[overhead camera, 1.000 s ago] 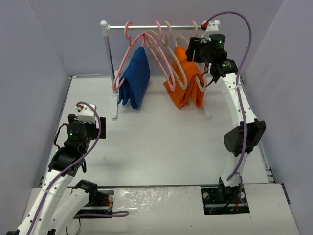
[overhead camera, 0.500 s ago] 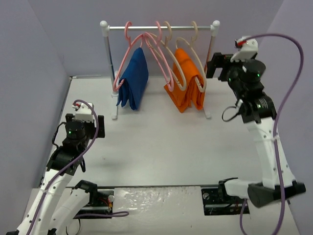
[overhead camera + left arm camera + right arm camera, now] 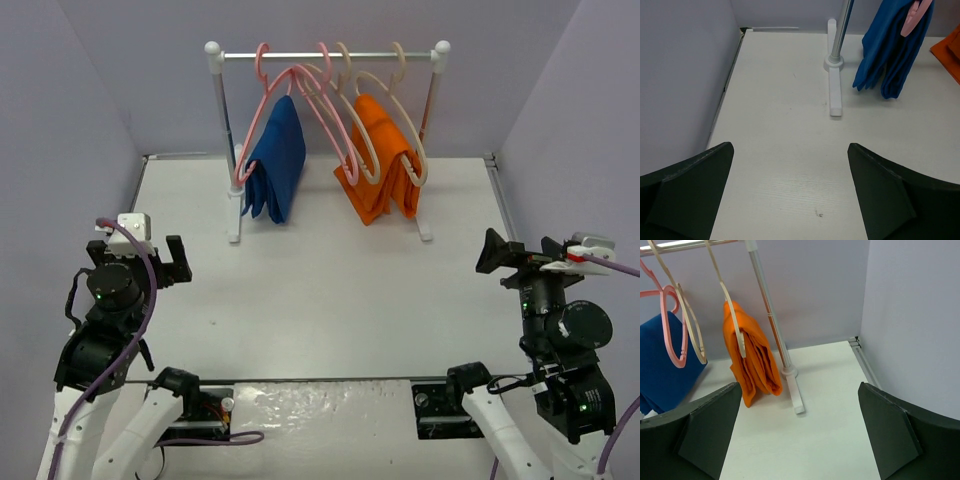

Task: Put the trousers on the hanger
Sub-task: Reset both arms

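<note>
Nearest, at the front edge of the white table (image 3: pixel 330 300), two black two-finger grippers are listed. The left gripper (image 3: pixel 172 262) is seen with jaws spread wide and nothing between them. The right gripper (image 3: pixel 497 252) is likewise seen wide apart and empty.

Further back, a white-posted clothes rail with a metal bar (image 3: pixel 330 56) is set along the far side of the table. On it, toward the right post, the long bright orange cloth trousers (image 3: pixel 385 185) are draped folded over the cream-beige plastic hanger with the curved hook (image 3: pixel 731 315), which is hooked on the bar. To their left, a dark blue cloth garment (image 3: pixel 278 160) is carried on a pink plastic hanger (image 3: pixel 258 120).

The task is judged done: the trousers are hung and released, and no step appears to be left. The trousers are placed well apart from both grippers, ahead and left of the right one and far across from the left one.
</note>
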